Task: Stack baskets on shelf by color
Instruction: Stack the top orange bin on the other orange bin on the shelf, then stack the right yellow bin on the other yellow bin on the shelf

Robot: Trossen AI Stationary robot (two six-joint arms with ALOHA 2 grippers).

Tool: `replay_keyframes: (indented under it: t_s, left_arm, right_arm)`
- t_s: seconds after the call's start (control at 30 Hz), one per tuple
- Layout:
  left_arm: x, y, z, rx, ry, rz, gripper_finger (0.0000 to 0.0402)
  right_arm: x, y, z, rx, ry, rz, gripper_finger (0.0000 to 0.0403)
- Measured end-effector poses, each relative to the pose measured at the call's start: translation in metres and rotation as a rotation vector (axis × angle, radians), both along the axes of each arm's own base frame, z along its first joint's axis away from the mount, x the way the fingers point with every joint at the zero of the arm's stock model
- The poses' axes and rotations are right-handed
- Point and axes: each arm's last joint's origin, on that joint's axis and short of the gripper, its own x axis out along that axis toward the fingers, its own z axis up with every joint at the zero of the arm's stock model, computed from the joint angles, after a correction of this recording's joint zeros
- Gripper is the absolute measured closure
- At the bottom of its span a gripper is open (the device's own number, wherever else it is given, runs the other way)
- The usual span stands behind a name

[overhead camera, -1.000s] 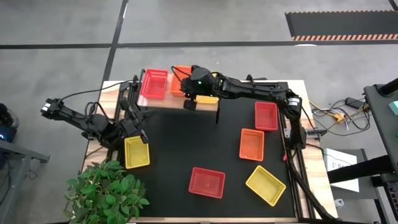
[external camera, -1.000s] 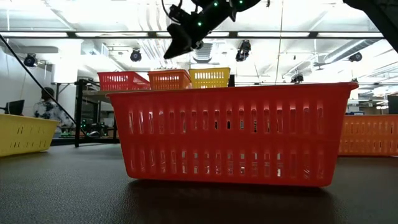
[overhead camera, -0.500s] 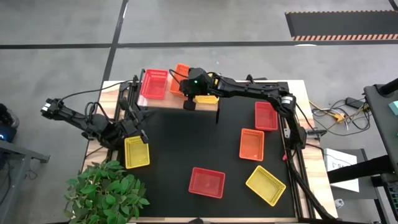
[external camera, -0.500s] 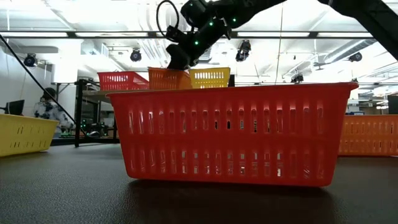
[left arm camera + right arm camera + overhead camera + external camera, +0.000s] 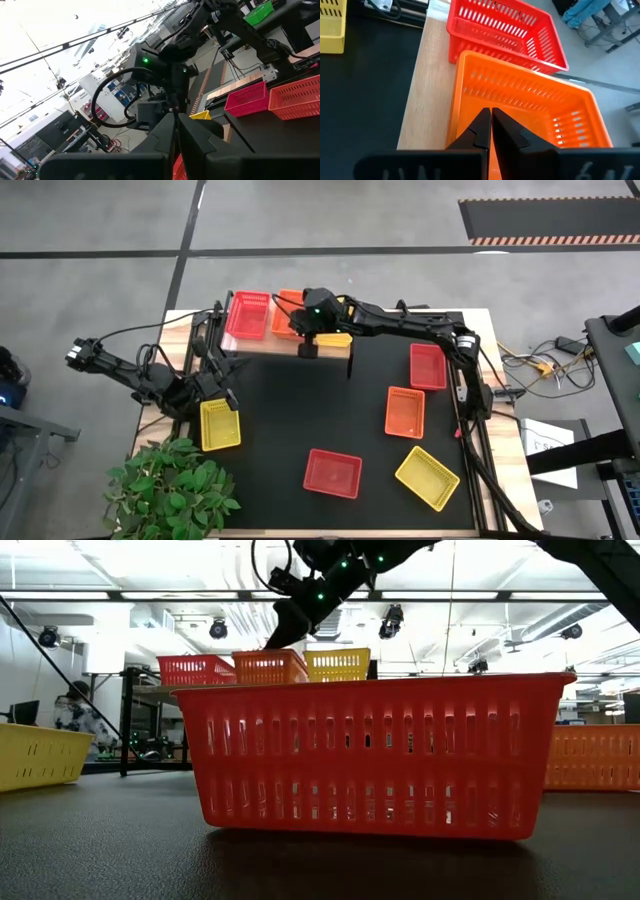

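Observation:
The wooden shelf (image 5: 270, 345) stands at the table's far edge. It carries a red basket (image 5: 248, 313), an orange basket (image 5: 286, 304) and a yellow basket (image 5: 335, 339), side by side. My right gripper (image 5: 490, 114) is shut and hovers just above the orange basket (image 5: 530, 100); in the low view its tip (image 5: 277, 638) is close over that basket's rim (image 5: 270, 654). My left gripper (image 5: 216, 386) is shut and waits by the far end of a yellow basket (image 5: 220, 425) on the mat. My right gripper points its shut fingers (image 5: 481, 125) down into the orange basket from above. The fingers hide the spot below them, and I cannot tell whether they touch the basket. The basket rests flat on the shelf.
On the black mat lie a red basket (image 5: 428, 366), an orange one (image 5: 405, 411), a yellow one (image 5: 427, 477) and another red one (image 5: 332, 472). A leafy plant (image 5: 170, 485) stands at the near left corner. A person (image 5: 72, 710) sits beyond the table.
My right gripper dipped down onto the orange basket on the shelf, then rose a little. The orange basket turned askew and now sits straight again, slightly closer to the red basket. The left arm kept still.

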Motion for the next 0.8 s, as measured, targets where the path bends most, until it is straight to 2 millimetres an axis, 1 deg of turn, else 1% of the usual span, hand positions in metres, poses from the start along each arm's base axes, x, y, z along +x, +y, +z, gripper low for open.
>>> replay_keyframes:
  t_s: [0.07,0.13,0.23,0.37,0.5,0.6,0.7,0.8]
  left_arm:
    - [0.000,0.000,0.000,0.000,0.000,0.000,0.0395]
    - [0.001,0.000,0.000,0.001,0.003,0.000,0.0395]
    - [0.001,-0.001,-0.001,0.003,0.007,0.000,0.0395]
    - [0.002,-0.001,-0.001,0.004,0.010,0.000,0.0395]
    - [0.002,-0.001,-0.001,0.003,0.011,0.000,0.0395]
    - [0.003,-0.001,-0.002,0.004,0.014,0.000,0.0395]
    - [0.003,-0.001,-0.002,0.000,0.009,-0.001,0.0395]
    - [0.004,-0.002,-0.001,-0.004,0.004,-0.001,0.0395]
  right_arm:
    - [-0.001,0.002,0.004,0.003,0.012,0.003,0.0394]
    - [-0.003,0.007,0.013,0.015,0.027,0.007,0.0394]
    - [-0.008,0.021,0.029,0.020,0.044,0.032,0.0394]
    - [-0.023,0.048,0.046,0.043,0.111,0.078,0.0394]
    - [-0.046,0.079,0.055,0.125,0.219,0.117,0.0394]
    - [-0.063,0.102,0.057,0.214,0.269,0.180,0.0394]
    - [-0.078,0.123,0.050,0.269,0.298,0.228,0.0394]
    - [-0.095,0.136,0.041,0.306,0.305,0.223,0.0394]
